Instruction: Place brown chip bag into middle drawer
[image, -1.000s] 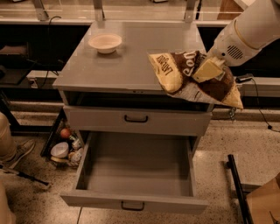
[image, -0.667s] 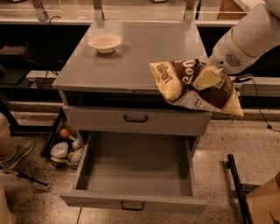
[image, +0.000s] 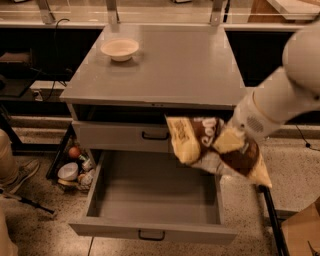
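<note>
The brown chip bag (image: 210, 145), dark brown in the middle with pale yellow ends and white lettering, hangs in the air in front of the cabinet. My gripper (image: 231, 141) is shut on its right part, at the end of the white arm coming in from the upper right. The bag is above the right rear part of the middle drawer (image: 150, 202), which is pulled wide open, grey and bare inside, with a small black handle on its front. The shallower drawer front (image: 120, 135) above it is closed.
A small cream bowl (image: 120, 49) stands on the grey cabinet top (image: 170, 65) at the back left. Clutter of balls and containers (image: 75, 167) lies on the floor left of the drawer. A dark bar (image: 270, 215) and a cardboard box (image: 302, 232) stand at the lower right.
My gripper has carried the chip bag off the cabinet top's right edge, down and forward, to hang over the open drawer.
</note>
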